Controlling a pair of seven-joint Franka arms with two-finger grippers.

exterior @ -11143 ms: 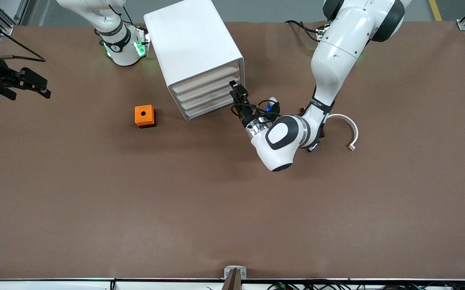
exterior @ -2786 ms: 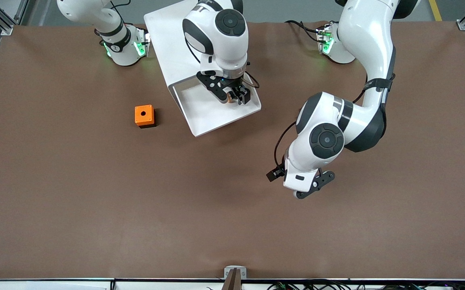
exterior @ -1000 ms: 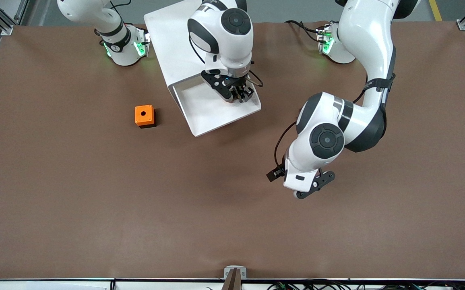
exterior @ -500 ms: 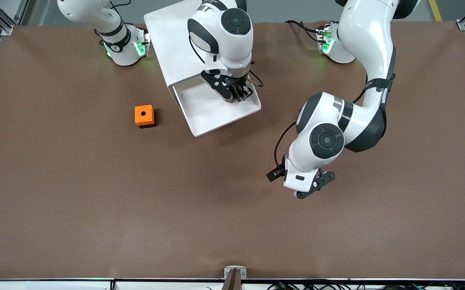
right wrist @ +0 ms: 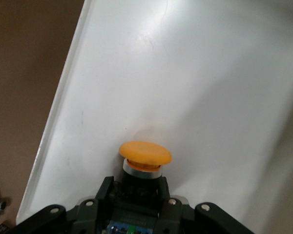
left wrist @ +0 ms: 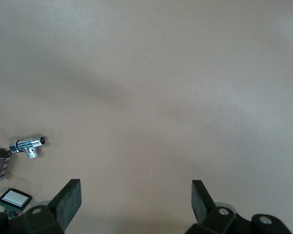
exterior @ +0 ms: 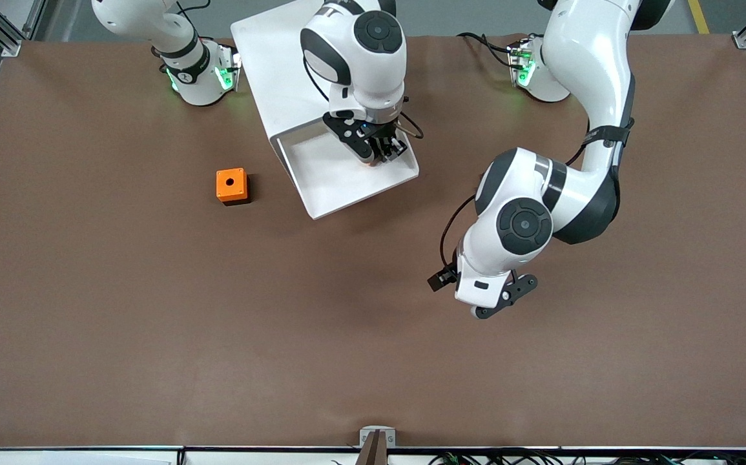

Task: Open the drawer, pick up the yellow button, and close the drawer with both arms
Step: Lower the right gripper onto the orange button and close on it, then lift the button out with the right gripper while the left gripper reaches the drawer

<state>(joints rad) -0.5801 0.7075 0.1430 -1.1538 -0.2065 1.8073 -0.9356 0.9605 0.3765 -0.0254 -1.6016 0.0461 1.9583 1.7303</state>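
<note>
My right gripper point(exterior: 376, 154) — black, two-fingered, at the end of my white jointed right arm point(exterior: 353, 58) — is down inside the pulled-out drawer point(exterior: 340, 184), a wide, shallow white tray that forms the top level of the white round-cornered box cabinet point(exterior: 276, 71). Its fingers point(right wrist: 105, 192) are clamped on the black body of the tiny push button point(right wrist: 144, 161), whose round orange cap points away from my wrist above the white drawer floor. In the right wrist view the cap sits close to the tray floor and casts a faint shadow there; whether the button rests on the floor or is just clear of it I cannot tell. A blue block shows at the button's rear, between my fingers. In the front view only a speck of orange is visible under the gripper.

My left gripper point(exterior: 476, 294) hangs over bare brown table point(exterior: 153, 323), toward the left arm's end of the table and nearer the front camera than the cabinet; my white left arm point(exterior: 579, 129) waits. Its two black fingers point(left wrist: 68, 200) stand wide apart with nothing between them — the left wrist view shows only the brown surface in the gap.

An orange cube with a round hole in its top point(exterior: 231, 185) sits on the table beside the drawer, toward the right arm's end, apart from the tray.
</note>
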